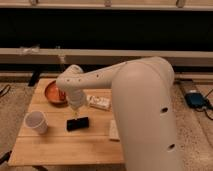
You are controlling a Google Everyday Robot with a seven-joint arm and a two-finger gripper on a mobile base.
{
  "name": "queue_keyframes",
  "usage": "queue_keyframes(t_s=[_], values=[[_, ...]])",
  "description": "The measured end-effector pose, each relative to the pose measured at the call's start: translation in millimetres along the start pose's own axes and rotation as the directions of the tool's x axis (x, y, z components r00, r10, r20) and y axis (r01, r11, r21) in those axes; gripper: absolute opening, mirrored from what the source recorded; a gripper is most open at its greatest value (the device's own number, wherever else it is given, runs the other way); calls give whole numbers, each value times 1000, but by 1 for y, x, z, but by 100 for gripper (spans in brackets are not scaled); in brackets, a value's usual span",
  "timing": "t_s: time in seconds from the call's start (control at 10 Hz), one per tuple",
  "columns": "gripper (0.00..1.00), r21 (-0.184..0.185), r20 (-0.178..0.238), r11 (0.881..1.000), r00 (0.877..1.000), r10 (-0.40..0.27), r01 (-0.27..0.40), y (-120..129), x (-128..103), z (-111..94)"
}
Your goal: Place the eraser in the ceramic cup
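Note:
The eraser [78, 123] is a flat black block lying on the wooden table [60, 146], near the middle. The ceramic cup [36, 121] is plain white and stands upright to the left of the eraser, a short gap away. My white arm reaches in from the right and bends down over the table. My gripper [76, 113] points down just above the far edge of the eraser, to the right of the cup. Nothing shows inside the cup from this angle.
A shallow orange-brown dish [53, 93] sits at the back left, partly behind the arm. A small white printed box [99, 102] lies behind the eraser to the right. A pale cream block [114, 130] lies right of the eraser, at the arm's edge.

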Motion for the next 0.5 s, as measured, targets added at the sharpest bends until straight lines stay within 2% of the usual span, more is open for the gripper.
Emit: queue_keyframes(t_s=[0.2, 0.5], values=[[65, 1, 7, 997, 997, -74, 74, 3, -10, 6], [65, 2, 23, 982, 981, -191, 191, 24, -17, 11]])
